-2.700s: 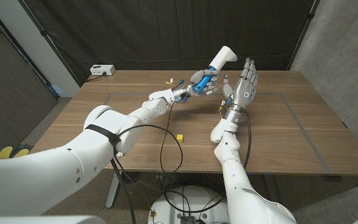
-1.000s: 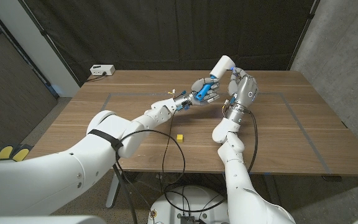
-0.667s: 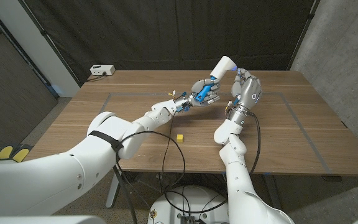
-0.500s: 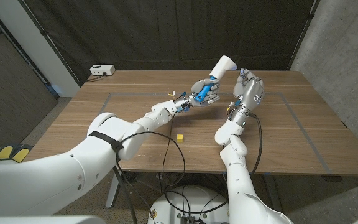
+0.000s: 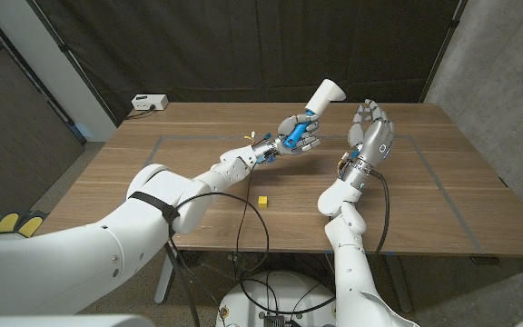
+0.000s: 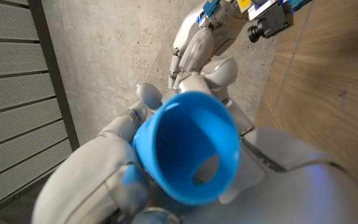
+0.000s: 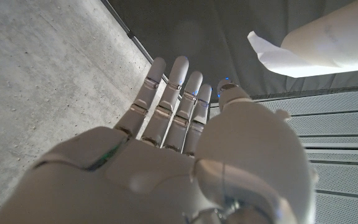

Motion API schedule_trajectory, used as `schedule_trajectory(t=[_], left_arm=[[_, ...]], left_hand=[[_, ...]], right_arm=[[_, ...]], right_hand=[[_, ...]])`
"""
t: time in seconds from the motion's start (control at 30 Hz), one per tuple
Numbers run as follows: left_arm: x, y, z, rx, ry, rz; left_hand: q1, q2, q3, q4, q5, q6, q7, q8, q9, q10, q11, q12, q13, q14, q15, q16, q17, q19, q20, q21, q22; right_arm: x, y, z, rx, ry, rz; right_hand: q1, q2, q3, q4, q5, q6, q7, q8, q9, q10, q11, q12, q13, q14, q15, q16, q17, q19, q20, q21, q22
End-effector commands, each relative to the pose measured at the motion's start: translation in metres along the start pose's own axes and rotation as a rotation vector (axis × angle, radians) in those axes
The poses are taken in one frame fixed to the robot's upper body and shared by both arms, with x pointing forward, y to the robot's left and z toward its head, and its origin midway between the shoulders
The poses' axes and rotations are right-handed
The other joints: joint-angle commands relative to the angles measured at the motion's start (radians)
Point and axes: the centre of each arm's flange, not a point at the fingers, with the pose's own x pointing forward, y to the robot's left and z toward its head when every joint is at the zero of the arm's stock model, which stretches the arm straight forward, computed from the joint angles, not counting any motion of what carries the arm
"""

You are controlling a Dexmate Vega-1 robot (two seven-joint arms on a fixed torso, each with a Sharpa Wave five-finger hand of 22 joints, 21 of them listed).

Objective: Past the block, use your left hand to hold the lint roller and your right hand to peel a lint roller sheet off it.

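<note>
My left hand (image 5: 296, 133) grips the blue handle (image 5: 291, 136) of the lint roller above the table's far middle, past the small yellow block (image 5: 262, 200). The white roll (image 5: 323, 94) points up and away. In the left wrist view the handle's hollow blue end (image 6: 188, 146) sits inside my curled left hand (image 6: 104, 180). My right hand (image 5: 370, 136) stands to the right of the roll, apart from it, fingers half curled, holding nothing. In the right wrist view a corner of a sheet (image 7: 272, 59) stands off the roll (image 7: 334, 37), beyond my right hand (image 7: 185, 143).
A white box (image 5: 148, 103) sits at the table's (image 5: 443, 182) far left corner. A dark curtain hangs behind the table and a concrete wall stands to the right. Black cables hang off the near edge.
My right hand was curled against the roll's tip; it has since drawn back to the right and partly straightened its fingers. The left hand and roller have barely moved.
</note>
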Motion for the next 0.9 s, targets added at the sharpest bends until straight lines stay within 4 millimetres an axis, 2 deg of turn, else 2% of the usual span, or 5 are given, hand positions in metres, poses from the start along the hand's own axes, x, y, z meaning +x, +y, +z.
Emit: schedule_trajectory(t=[0.03,0.27,0.4,0.57,0.9], left_arm=[[-0.007,0.009,0.019,0.086,0.13,-0.006],[-0.009,0.013,0.028,0.113,0.175,-0.002],[-0.007,0.014,0.03,0.125,0.186,0.009],[-0.005,0.015,0.033,0.141,0.21,0.01],[-0.003,0.013,0.038,0.171,0.214,-0.014]], left_hand=[[-0.051,0.098,0.078,0.073,0.007,0.043,0.046,0.011,0.003,0.021,-0.008,0.008,0.003,0.015,-0.009,0.003,-0.001,0.006,-0.021,0.001,0.002],[-0.052,0.097,0.078,0.073,0.008,0.044,0.046,0.014,-0.001,0.019,-0.011,0.007,0.003,0.012,-0.005,0.007,0.001,0.005,-0.021,-0.002,0.001],[-0.052,0.099,0.08,0.076,0.008,0.042,0.045,0.016,-0.004,0.018,-0.013,0.008,0.003,0.011,-0.005,0.01,0.005,0.003,-0.02,0.004,0.016],[-0.053,0.098,0.079,0.077,0.007,0.035,0.046,0.018,-0.005,0.015,-0.013,0.008,0.003,0.008,-0.006,0.006,0.002,0.002,-0.021,0.001,0.016],[-0.051,0.099,0.076,0.075,0.007,0.026,0.043,0.025,-0.004,0.013,-0.013,0.008,0.003,0.008,-0.006,0.005,0.003,-0.001,-0.021,0.0,0.018]], right_arm=[[0.019,-0.031,0.011,-0.072,-0.111,-0.059],[0.05,-0.059,0.028,-0.148,-0.121,0.215],[0.068,-0.068,0.039,-0.192,-0.092,0.405],[0.087,-0.069,0.046,-0.202,-0.076,0.617],[0.114,-0.069,0.054,-0.226,0.018,0.897]], right_hand=[[-0.018,-0.001,0.015,-0.01,0.012,-0.099,-0.004,-0.031,-0.032,-0.095,-0.008,-0.073,-0.04,-0.073,-0.132,-0.086,-0.046,-0.025,-0.003,0.0,-0.037],[-0.042,0.035,0.028,-0.01,0.007,-0.192,-0.023,-0.023,-0.061,-0.235,-0.011,-0.176,-0.081,-0.224,-0.104,-0.196,-0.086,-0.106,-0.015,-0.016,-0.081],[-0.192,0.048,-0.033,0.078,-0.02,-0.191,-0.008,-0.002,-0.072,-0.232,0.011,-0.208,-0.1,-0.262,-0.071,-0.216,-0.088,-0.139,0.002,-0.02,-0.101],[-0.298,0.022,-0.088,0.13,-0.034,-0.189,0.007,0.001,-0.08,-0.229,0.033,-0.226,-0.111,-0.305,-0.036,-0.243,-0.1,-0.164,0.027,-0.029,-0.11],[-0.304,-0.116,-0.162,0.096,-0.009,-0.269,0.008,-0.014,-0.094,-0.299,0.023,-0.275,-0.122,-0.383,-0.028,-0.295,-0.129,-0.242,0.017,-0.07,-0.116]])
